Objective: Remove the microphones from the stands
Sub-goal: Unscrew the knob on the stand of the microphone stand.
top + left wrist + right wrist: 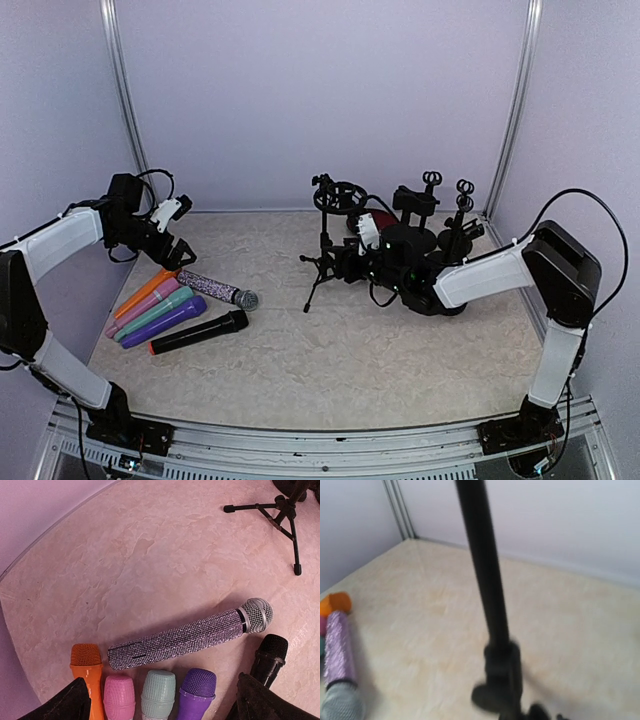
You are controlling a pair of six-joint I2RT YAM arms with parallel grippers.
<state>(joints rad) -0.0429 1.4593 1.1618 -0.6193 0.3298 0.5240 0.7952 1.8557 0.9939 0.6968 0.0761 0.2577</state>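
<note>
Clearly our left pincer (160,680) hangs wide open, empty, over the glitter microphone (185,637) lying flat on the table (330,350), well apart from the tripod stand (323,250). Our right pincer (352,262) sits by the stand's pole; its opening we cannot tell.

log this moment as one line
left tool open above glitter mic | right tool beside stand pole, jaws unclear
</note>
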